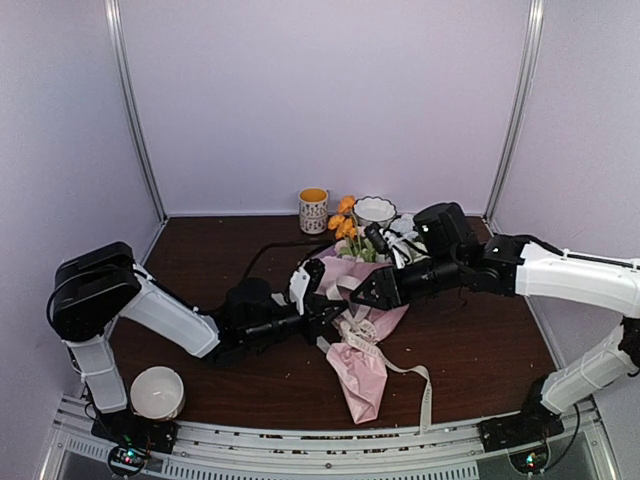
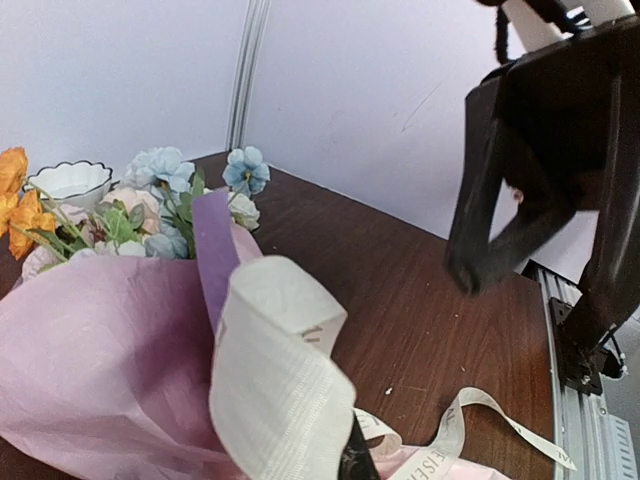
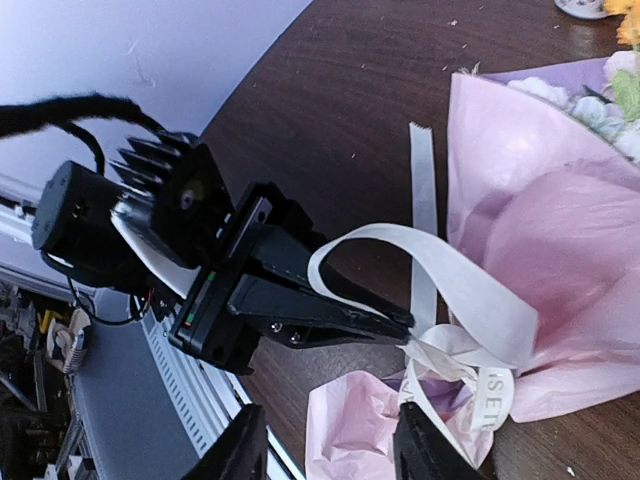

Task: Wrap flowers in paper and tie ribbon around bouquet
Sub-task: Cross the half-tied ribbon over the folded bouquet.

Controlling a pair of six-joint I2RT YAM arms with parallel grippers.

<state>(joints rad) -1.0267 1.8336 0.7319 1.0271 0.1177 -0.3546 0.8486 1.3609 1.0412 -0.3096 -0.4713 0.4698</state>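
Note:
The bouquet lies on the brown table, its flowers [image 1: 346,228] toward the back and its pink paper [image 1: 362,378] tapering toward the front. A cream ribbon [image 3: 450,272] is tied around its narrow waist and arches up in a loop; a loose tail [image 1: 424,392] trails to the front edge. My left gripper [image 1: 338,320] is shut on the ribbon beside the knot, and in its wrist view the loop [image 2: 280,390] rises from the closed jaws [image 2: 355,462]. My right gripper [image 3: 330,442] hovers open just above the knot, nothing between its fingers [image 3: 243,445].
A mug with a yellow inside [image 1: 313,208] and a white scalloped bowl [image 1: 374,209] stand at the back by the flowers. A plain white round bowl [image 1: 157,392] sits near the left arm's base. A metal rail [image 1: 330,445] runs along the table's front edge.

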